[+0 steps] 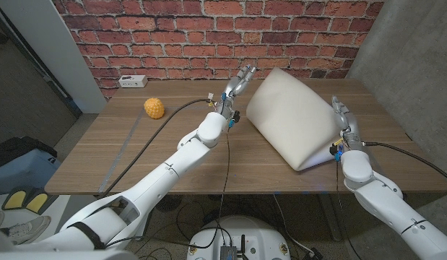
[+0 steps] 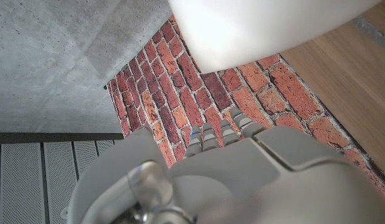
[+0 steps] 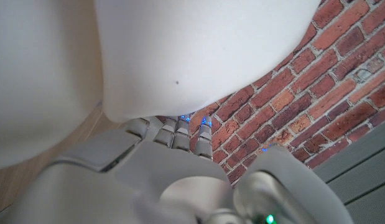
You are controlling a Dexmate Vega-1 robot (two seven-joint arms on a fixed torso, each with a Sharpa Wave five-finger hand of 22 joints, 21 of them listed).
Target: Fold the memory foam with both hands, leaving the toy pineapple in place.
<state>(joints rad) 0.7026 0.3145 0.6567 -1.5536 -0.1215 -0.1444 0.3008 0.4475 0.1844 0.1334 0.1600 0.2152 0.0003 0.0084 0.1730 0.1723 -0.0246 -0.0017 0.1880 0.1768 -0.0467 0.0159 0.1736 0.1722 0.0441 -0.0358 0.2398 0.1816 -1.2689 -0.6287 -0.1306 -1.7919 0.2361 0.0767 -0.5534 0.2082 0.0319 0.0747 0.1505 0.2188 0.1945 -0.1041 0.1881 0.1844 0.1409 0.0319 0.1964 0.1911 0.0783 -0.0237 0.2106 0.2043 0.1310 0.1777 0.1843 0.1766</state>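
Observation:
The cream memory foam (image 1: 295, 115) lies doubled over into a thick wedge on the right half of the wooden table (image 1: 209, 162). My left hand (image 1: 236, 87) is raised just left of the foam's far corner, fingers stretched out and holding nothing; the left wrist view shows the foam (image 2: 260, 25) beyond that hand (image 2: 242, 168), with a gap between. My right hand (image 1: 344, 119) stands with straight fingers against the foam's right edge, and in the right wrist view the foam (image 3: 180, 50) bulges right over this hand (image 3: 148, 168). The yellow toy pineapple (image 1: 154, 108) sits at the far left.
A white power strip (image 1: 133, 81) lies at the table's back left by the brick wall. A black cable (image 1: 147, 141) runs along my left arm over the table. A grey strip (image 1: 122, 159) lies on the left part of the table.

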